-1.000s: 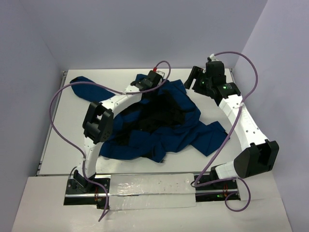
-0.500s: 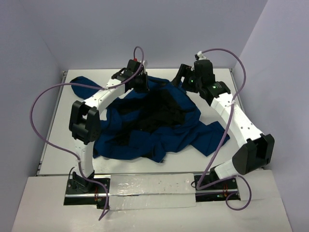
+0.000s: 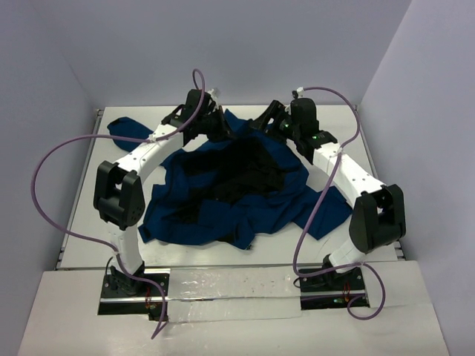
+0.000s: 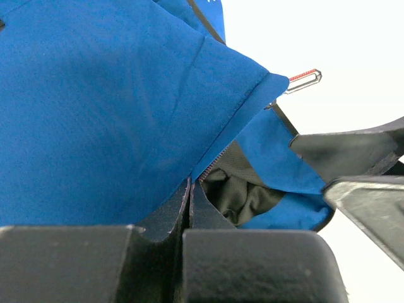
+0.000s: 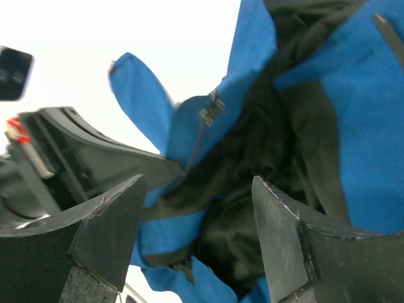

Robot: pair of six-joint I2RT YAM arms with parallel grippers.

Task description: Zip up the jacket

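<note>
The navy-blue jacket (image 3: 245, 189) lies crumpled across the table, its black lining (image 3: 237, 167) showing in the middle. My left gripper (image 3: 219, 126) is at the jacket's far edge, shut on a fold of blue fabric beside the zipper teeth (image 4: 214, 158), as the left wrist view (image 4: 189, 189) shows. A metal zipper pull with a red stripe (image 4: 303, 77) sticks out past the fabric edge. My right gripper (image 3: 261, 123) is open, close to the right of the left one. In the right wrist view (image 5: 199, 208) its jaws hang over blue fabric and lining, with a zipper slider (image 5: 211, 110) beyond them.
One sleeve (image 3: 122, 127) lies out toward the far left corner. Another part of the jacket (image 3: 326, 211) spreads to the right near my right arm's elbow. Grey walls close in the back and both sides. Purple cables loop above both arms.
My left gripper rose and turned at the jacket's far edge and its elbow swung left. My right gripper moved left, from beside the jacket to over its far edge, close to the left gripper.
</note>
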